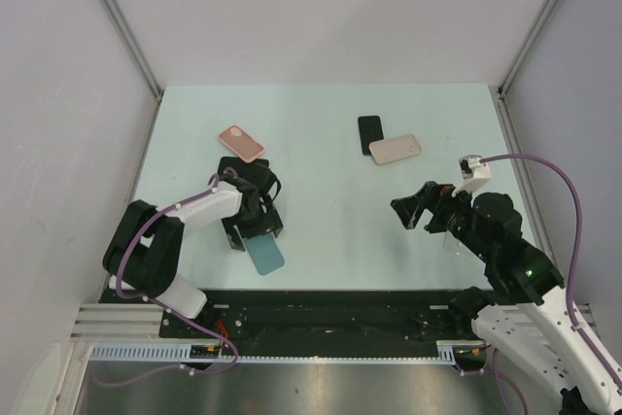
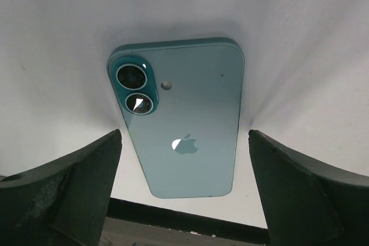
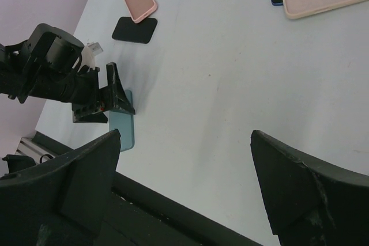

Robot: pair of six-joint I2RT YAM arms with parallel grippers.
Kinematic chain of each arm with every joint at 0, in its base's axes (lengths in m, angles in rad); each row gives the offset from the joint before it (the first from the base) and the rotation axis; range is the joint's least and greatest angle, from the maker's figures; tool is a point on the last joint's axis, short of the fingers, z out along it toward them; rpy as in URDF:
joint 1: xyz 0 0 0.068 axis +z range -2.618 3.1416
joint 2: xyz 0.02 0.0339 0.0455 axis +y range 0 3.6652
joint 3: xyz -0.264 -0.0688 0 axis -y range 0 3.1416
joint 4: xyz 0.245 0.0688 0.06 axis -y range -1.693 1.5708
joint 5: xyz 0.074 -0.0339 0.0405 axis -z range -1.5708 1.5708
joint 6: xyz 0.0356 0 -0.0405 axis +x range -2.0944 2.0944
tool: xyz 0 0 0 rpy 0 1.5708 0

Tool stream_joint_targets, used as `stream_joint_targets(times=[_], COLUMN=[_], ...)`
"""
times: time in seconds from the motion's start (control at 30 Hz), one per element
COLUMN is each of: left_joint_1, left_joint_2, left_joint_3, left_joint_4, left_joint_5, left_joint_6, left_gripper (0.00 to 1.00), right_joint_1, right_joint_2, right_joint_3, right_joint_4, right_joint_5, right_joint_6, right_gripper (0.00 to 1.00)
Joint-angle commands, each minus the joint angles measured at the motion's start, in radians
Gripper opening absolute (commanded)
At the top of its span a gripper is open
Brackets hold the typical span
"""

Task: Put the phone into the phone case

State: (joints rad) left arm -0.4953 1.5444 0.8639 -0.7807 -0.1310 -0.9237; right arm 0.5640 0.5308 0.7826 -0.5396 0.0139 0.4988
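My left gripper (image 1: 255, 233) stands wide over the teal phone (image 2: 184, 125), a finger on each side, clear of its edges. The phone lies back-up on the table (image 1: 330, 230). Well to the phone's right, my right gripper (image 1: 416, 206) gapes wide, empty. Beyond the phone lie a black slab (image 3: 134, 29) and then a pink case (image 1: 241, 143). Far right of it, a beige case (image 1: 395, 150) lies against a black phone (image 1: 370, 134).

Left wrist cam: a darker teal Apple logo (image 2: 185, 144) sits mid-back on the teal phone (image 2: 199, 90), which lies face down on the table (image 2: 305, 38). The logo is just below the twin lenses (image 2: 135, 89). It is the only brand mark legible; top & right wrist views are too small to read any lettering.
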Motion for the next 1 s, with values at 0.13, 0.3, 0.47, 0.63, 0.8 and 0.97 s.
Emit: stream_joint_targets(times=[0.13,0.3,0.47,0.63,0.8,0.97], left_joint_1=[-0.009,-0.009,-0.009,-0.009,-0.009,-0.011], left_joint_2=[0.023,0.022,0.011,-0.052,-0.147,-0.193], left_joint_3=[-0.008,-0.025,-0.026,-0.040,-0.104,-0.161], left_joint_4=[-0.008,0.003,0.011,0.055,0.177,0.282], left_joint_5=[-0.048,-0.045,-0.033,0.025,0.152,0.280], left_joint_6=[-0.029,-0.015,0.003,0.032,0.039,0.028], left_gripper=[0.89,0.86,0.75,0.64,0.60,0.56], right_joint_1=[-0.003,-0.003,-0.003,-0.001,0.016,0.155], right_joint_2=[-0.006,-0.006,0.000,0.027,0.095,0.214], right_joint_3=[-0.011,-0.026,-0.045,-0.083,-0.184,-0.261], right_joint_4=[0.001,0.007,0.029,0.085,0.205,0.400], right_joint_5=[0.000,-0.003,-0.043,-0.106,-0.204,-0.146], right_joint_6=[0.001,0.021,0.041,0.083,0.181,0.299], right_gripper=[1.00,0.99,0.99,0.99,0.96,0.92])
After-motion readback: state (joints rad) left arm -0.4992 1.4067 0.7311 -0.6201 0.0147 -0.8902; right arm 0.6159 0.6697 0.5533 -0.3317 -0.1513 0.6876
